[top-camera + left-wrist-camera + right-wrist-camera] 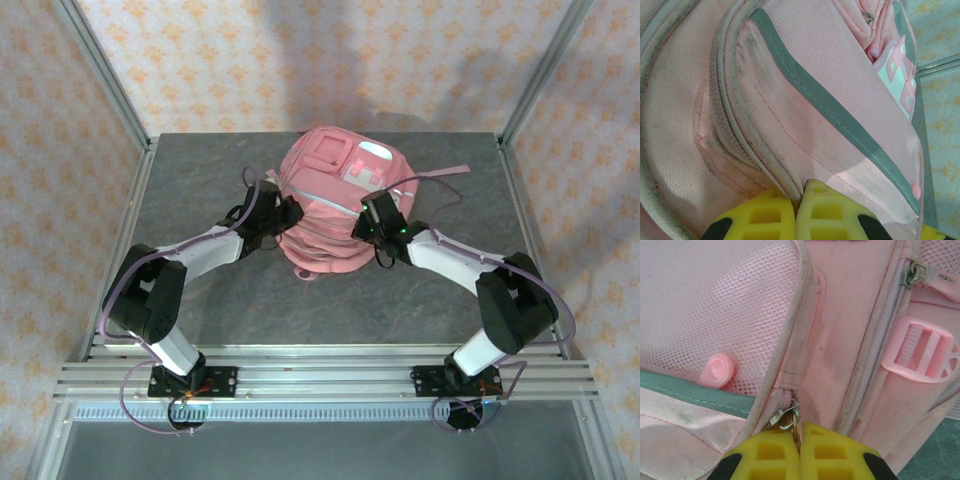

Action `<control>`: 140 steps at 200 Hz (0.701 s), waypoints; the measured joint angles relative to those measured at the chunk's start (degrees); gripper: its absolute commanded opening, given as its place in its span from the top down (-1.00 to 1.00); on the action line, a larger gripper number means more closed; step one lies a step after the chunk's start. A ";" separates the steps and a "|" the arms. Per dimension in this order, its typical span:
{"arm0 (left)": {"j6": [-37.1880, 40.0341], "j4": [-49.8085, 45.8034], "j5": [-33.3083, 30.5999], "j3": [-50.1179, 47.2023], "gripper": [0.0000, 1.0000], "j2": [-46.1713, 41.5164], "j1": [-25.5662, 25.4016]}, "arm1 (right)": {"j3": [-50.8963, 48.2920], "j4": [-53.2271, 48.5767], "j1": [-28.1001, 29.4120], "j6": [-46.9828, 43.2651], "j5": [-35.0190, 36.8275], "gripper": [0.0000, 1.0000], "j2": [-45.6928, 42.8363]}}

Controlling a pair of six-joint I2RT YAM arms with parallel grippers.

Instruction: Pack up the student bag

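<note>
Bag: the large pink fabric student bag (pixel 335 215) lies on the grey stone-patterned table (pixel 190 290), from centre toward 12 o'clock, with its pale blue-white patch (pixel 368 165) facing up.
Left gripper: the left gripper (pixel 290 212) (pixel 799 195) is at the bag's 9 o'clock flank. Its yellow fingertips are together, butted against a grubby zip seam beside a grey stripe (pixel 840 117).
Left, unclear: I cannot tell whether any fabric is nipped between the tips. Their lower parts are cut off at 6 o'clock of the wrist view.
Right gripper: the right gripper (pixel 368 222) (pixel 799 435) is just right of the bag's middle. Its yellow tips are clamped on a small metal zip pull (pixel 785 417), whose tab runs in between them.
Right wrist surroundings: a pink plastic buckle (pixel 922 356) sits at 3 o'clock. A round pink plastic piece (pixel 717 371) at 9 o'clock lies in front of mesh and is hard to identify.
Overhead limits: from above, both sets of fingertips are masked by the grippers' black bodies.
</note>
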 measured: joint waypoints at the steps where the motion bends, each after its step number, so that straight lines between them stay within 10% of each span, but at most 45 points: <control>1: 0.02 -0.02 0.00 0.02 1.00 0.00 0.04 | 0.00 0.02 0.00 0.00 -0.15 1.00 0.00; 45: 3.32 -6.32 0.11 4.02 0.99 0.00 4.50 | -0.09 3.39 3.52 0.24 -3.56 1.00 -0.02; 71: 5.86 -10.69 -2.73 7.41 0.15 -0.07 7.32 | -0.09 6.29 7.78 1.62 -4.79 1.00 0.11; 140: 0.85 -7.91 -7.08 -4.02 -0.16 -10.54 -0.48 | -0.09 7.06 10.19 3.28 -5.33 1.00 3.87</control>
